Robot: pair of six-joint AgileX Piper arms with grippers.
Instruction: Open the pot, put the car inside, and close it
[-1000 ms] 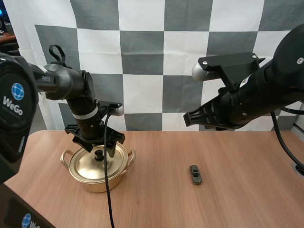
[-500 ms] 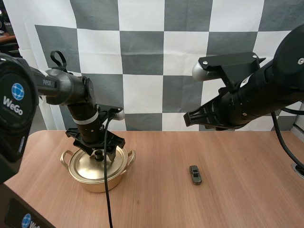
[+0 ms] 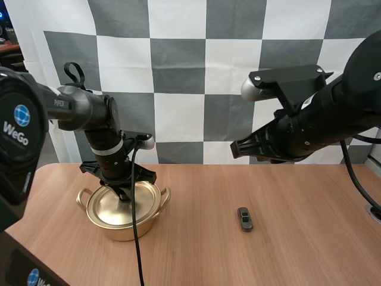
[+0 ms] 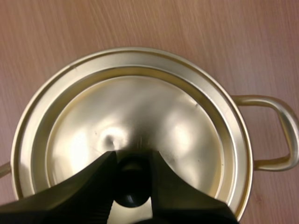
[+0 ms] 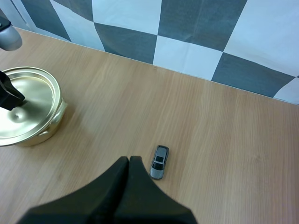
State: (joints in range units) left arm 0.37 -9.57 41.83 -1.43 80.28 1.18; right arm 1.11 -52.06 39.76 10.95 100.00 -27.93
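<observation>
A small dark-grey toy car (image 3: 244, 218) is pictured lying on the wooden surface (image 3: 297, 256), right of its middle and about midway between the near and far edges. Its length is turned from the near edge toward the far one, and it lies well apart from both pincers.

Slightly farther back, toward the left edge, a golden pot (image 3: 128, 225) is set upright. Its lid (image 4: 140, 107) is seated flat inside the rim, and a looped side handle (image 4: 280, 135) is shown jutting out over the wood.

The left pincer (image 4: 132, 161) is lowered straight down onto the middle of the lid. Its two black fingers (image 4: 88, 191) are pressed against opposite sides of the black knob (image 4: 132, 191), which is pinched between them.

Farther back and to the right, the right pincer (image 5: 129, 158) is held high above the surface, clear of both car and pot. Its fingers are laid together as one dark wedge with nothing gripped. In the right wrist view, the car is seen on the wood below the pincer, and the pot is seen off toward the left edge with the other arm's pincer at its lid.
</observation>
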